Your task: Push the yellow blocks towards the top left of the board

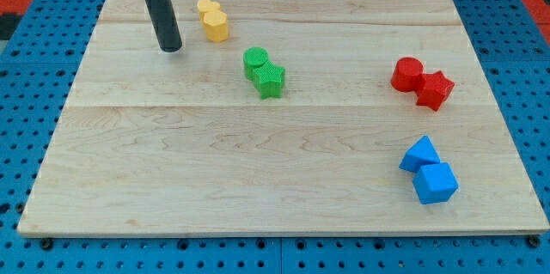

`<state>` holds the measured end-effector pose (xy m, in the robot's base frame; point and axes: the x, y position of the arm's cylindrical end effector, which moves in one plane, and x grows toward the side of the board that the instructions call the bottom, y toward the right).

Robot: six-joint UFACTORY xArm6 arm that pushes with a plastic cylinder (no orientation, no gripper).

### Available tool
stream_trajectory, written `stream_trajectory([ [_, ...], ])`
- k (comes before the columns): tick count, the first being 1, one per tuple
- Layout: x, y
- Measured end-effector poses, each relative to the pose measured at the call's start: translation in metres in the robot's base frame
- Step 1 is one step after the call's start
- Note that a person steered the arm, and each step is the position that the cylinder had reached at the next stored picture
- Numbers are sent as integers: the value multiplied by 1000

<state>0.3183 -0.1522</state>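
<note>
A wooden board (284, 179) is filling the frame. My tip (171, 49), a bare rod pinching nothing, is moving at upper left, just left of two touching yellow blocks (213, 20). Blue blocks (428, 171) are sitting lower right, red ones (421, 82) at right, green ones (264, 71) near upper centre.
</note>
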Motion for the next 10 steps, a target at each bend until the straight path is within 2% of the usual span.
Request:
stream_trajectory([
  [1,-31,44],
  [2,-32,64],
  [3,-13,63],
  [4,-9,102],
  [5,-24,135],
  [7,-66,48],
  [9,-79,-22],
  [10,-79,-22],
])
